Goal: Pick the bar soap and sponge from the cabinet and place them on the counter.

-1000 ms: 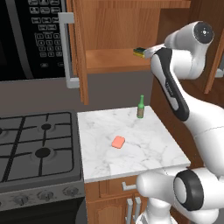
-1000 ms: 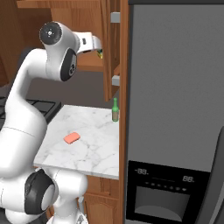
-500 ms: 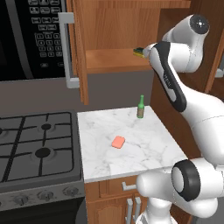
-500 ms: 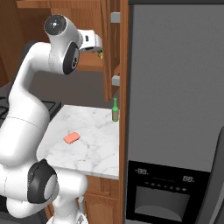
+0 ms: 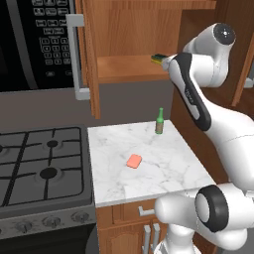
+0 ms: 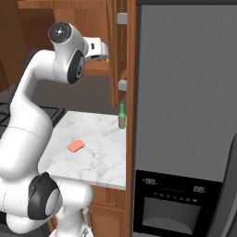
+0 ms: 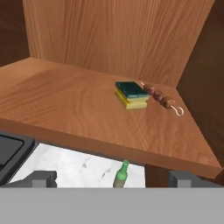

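The sponge (image 7: 131,95), yellow with a dark green top, lies on the wooden shelf (image 7: 65,109) of the open cabinet (image 5: 130,30), towards its right back corner. My gripper (image 7: 113,178) hovers open just in front of the shelf's front edge, a good way short of the sponge, with nothing between its fingertips (image 7: 43,177). From the left base view the sponge (image 5: 158,58) peeks out beside my wrist. The salmon-pink bar soap (image 5: 134,160) lies flat in the middle of the white marble counter (image 5: 168,173); from the right it is the bar soap (image 6: 76,146).
A brown skewer-like item (image 7: 162,98) lies right beside the sponge. A green bottle (image 5: 159,121) stands at the counter's back right. The cabinet door (image 5: 90,59) hangs open on the left, next to a microwave (image 5: 34,44). A gas stove (image 5: 39,163) adjoins the counter's left; a fridge (image 6: 185,115) stands right.
The arm's upper joints have shifted slightly. The hand stays by the shelf's front edge with its jaws still open; soap and sponge have not moved.
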Motion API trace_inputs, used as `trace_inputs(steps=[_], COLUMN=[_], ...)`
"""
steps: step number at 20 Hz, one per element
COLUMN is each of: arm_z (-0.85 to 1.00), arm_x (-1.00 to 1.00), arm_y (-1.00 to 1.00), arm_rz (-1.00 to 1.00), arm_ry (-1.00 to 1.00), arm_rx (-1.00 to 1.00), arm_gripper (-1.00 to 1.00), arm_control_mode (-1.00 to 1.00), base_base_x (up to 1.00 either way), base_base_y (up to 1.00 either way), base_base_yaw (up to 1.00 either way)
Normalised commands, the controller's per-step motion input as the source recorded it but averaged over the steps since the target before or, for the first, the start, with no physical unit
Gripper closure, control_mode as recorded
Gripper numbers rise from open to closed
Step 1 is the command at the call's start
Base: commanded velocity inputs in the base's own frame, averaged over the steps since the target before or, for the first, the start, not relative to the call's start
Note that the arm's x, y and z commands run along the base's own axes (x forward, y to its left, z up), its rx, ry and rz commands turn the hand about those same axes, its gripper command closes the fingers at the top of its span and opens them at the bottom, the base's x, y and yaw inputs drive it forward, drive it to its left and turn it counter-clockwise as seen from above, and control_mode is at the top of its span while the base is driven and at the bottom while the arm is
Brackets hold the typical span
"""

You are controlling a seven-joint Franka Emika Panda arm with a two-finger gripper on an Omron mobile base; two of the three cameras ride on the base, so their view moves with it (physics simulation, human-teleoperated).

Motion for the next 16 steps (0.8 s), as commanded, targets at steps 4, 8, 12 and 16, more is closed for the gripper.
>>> trace_inputs(steps=[4,8,12,16], arm_z=[0.00,0.01,0.00,0.00], arm_x=[0.12,0.18,0.16,0.15], arm_y=[0.00,-0.03,-0.07,-0.08], arm_rz=[0.00,0.00,0.00,0.00], arm_ry=[0.00,0.00,0.00,-0.01], arm_rx=[0.00,0.00,0.00,0.00], arm_gripper=[-1.00,-1.00,-1.00,-1.00], arm_control_mode=[-1.00,-1.00,-1.00,-1.00], base_base_x=[0.00,0.00,0.00,0.00], base_base_y=[0.00,0.00,0.00,0.00], base_base_yaw=[0.00,0.00,0.00,0.00])
